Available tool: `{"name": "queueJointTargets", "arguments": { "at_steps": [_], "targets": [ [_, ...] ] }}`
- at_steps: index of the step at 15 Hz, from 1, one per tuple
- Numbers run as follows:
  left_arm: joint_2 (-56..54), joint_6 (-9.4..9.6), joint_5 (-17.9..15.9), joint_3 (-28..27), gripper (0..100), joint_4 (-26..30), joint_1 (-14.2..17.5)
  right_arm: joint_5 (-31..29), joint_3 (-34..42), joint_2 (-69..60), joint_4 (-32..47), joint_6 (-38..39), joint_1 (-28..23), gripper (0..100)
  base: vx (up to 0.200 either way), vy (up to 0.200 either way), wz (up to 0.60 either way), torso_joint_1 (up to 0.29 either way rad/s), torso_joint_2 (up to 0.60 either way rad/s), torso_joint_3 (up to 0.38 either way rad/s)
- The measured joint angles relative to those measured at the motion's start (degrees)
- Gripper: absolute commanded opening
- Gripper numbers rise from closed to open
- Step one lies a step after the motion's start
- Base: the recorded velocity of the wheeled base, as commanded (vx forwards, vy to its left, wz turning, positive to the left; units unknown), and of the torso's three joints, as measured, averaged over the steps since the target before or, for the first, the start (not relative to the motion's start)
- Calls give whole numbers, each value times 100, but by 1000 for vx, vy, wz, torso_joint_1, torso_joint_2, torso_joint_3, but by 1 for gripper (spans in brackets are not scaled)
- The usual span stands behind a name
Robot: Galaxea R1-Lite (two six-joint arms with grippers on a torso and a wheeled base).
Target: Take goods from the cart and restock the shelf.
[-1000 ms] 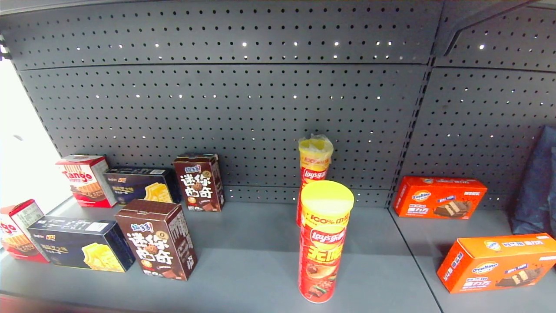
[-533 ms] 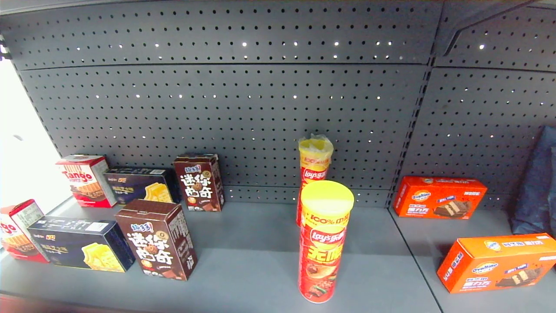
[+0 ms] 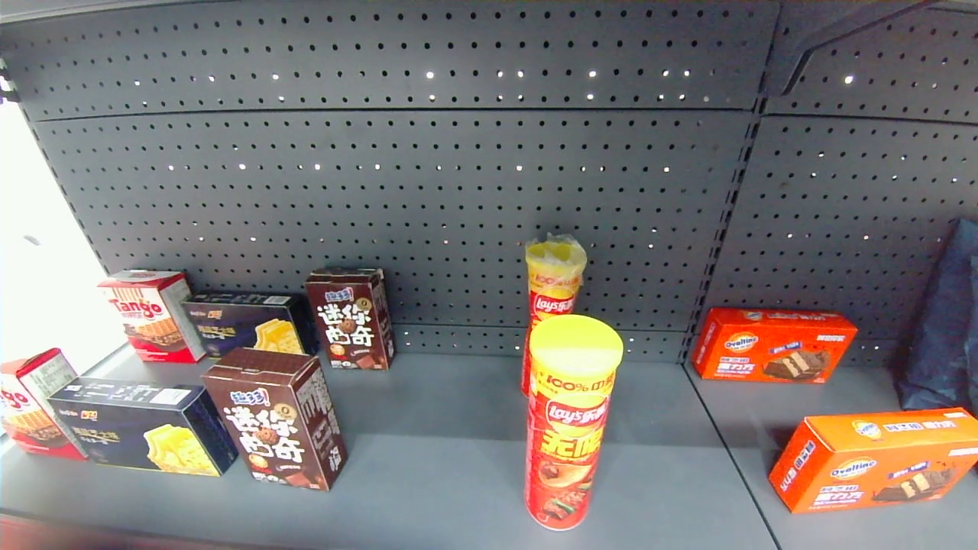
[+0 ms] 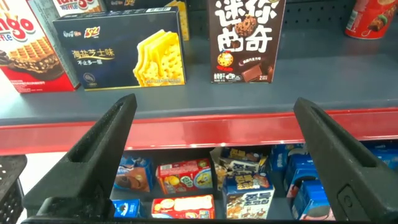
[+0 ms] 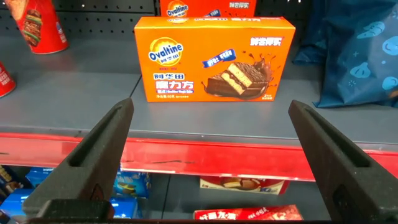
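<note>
The grey shelf [image 3: 458, 473] carries two red chip cans with yellow lids [image 3: 569, 428], one behind the other. Left of them stand brown cookie boxes [image 3: 279, 420], dark blue cracker boxes [image 3: 141, 428] and red wafer boxes [image 3: 149, 313]. Two orange boxes [image 3: 875, 458] lie at the right. My left gripper [image 4: 214, 102] is open and empty, just off the shelf's front edge, facing a blue cracker box [image 4: 121, 50] and a brown cookie box [image 4: 245, 40]. My right gripper [image 5: 210, 104] is open and empty, facing the front orange box [image 5: 214, 59].
A red strip [image 4: 205, 130] runs along the shelf's front edge, with a lower shelf of snack packs [image 4: 186, 180] beneath it. A dark blue bag [image 3: 943, 321] leans at the far right. The perforated back panel [image 3: 382, 191] closes the shelf behind. Bare shelf lies between the cookie boxes and the cans.
The whole head picture has shifted up by a few pixels, so the camera moved. Nothing on the shelf has changed place.
</note>
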Motion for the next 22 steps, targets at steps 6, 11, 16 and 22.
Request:
{"name": "queueJointTargets", "arguments": {
  "at_steps": [6, 11, 16, 22],
  "targets": [
    [-5, 0, 5, -2, 100, -4, 0, 2, 0, -2, 2, 0, 0, 100, 0, 0, -100, 3, 1, 0],
    [-5, 6, -4, 0, 100, -4, 0, 0, 0, -2, 2, 0, 0, 100, 0, 0, 0, 0, 0, 0],
    [-5, 6, -4, 0, 100, -1, 2, -2, 0, -2, 0, 0, 2, 100, 0, 0, 0, 0, 0, 0],
    [-5, 5, -2, 0, 100, -4, 0, 0, 0, -2, 0, 0, 0, 100, 0, 0, 0, 0, 0, 0]
  ]
}}
